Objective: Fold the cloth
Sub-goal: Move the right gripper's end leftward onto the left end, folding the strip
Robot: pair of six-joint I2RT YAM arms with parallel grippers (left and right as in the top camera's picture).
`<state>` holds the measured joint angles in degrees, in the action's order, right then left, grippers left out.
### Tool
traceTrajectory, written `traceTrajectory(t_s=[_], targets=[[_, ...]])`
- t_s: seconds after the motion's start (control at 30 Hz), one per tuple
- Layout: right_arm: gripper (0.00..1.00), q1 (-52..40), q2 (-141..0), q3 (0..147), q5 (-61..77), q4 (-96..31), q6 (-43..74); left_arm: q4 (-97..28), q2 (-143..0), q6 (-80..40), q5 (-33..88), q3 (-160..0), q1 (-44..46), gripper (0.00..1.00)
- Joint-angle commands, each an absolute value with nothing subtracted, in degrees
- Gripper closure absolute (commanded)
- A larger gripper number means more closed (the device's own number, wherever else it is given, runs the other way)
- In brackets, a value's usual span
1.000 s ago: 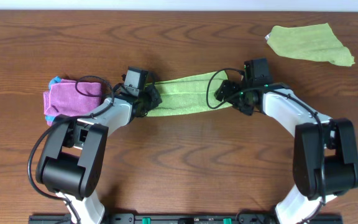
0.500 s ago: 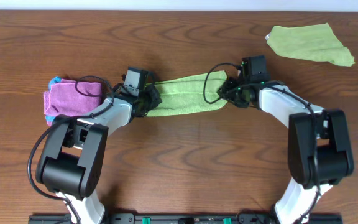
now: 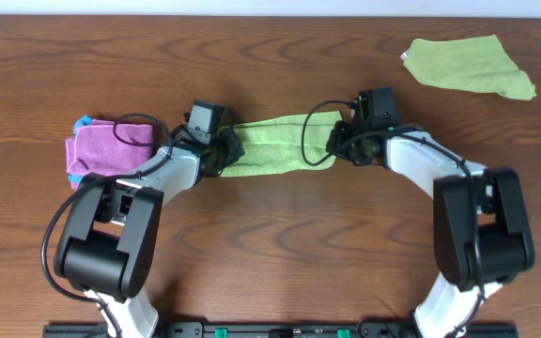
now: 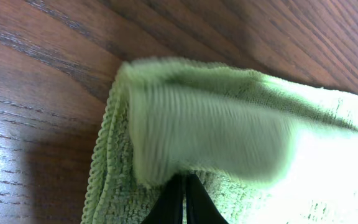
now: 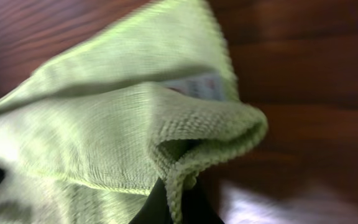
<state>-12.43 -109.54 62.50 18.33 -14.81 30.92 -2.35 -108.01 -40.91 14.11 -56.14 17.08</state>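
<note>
The cloth (image 3: 272, 144) is a bright lime-green strip lying across the table middle, held between my two grippers. At its left end my left gripper (image 3: 222, 151) is shut on it; in the left wrist view the dark jaws (image 4: 184, 198) pinch a folded layer of the cloth (image 4: 229, 137). My right gripper (image 3: 337, 148) is shut on the right end. The right wrist view shows its jaws (image 5: 176, 200) clamped on the cloth's stitched edge (image 5: 229, 140), with a small white tag (image 5: 194, 86) showing in the fold.
A pink folded cloth (image 3: 111, 146) with teal edging lies just left of the left arm. A duller olive-green cloth (image 3: 468, 66) lies at the far right back. Bare wooden table (image 3: 280, 244) lies in front of the strip.
My right gripper has shut on the cloth's right end and moved left, so the strip is shorter. The left gripper has stayed shut in place.
</note>
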Motion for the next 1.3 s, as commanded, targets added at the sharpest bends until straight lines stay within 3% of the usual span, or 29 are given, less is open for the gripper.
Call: traceTrajectory(t_s=[0.0, 0.83, 1.27], targets=[[0.99, -15.09, -104.60, 62.24, 17.98, -14.81, 28.14, -3.38, -108.64, -41.15, 11.40, -56.49, 16.91, 0.94], [0.99, -28.21, -102.08, 68.20, 17.61, -14.72, 28.23, -2.72, -108.64, -41.15, 11.66, -56.49, 16.91, 0.94], [0.99, -30.09, -102.10, 68.25, 16.49, -14.55, 28.49, -4.43, -106.96, -37.19, 13.67, -59.70, 16.80, 0.94]])
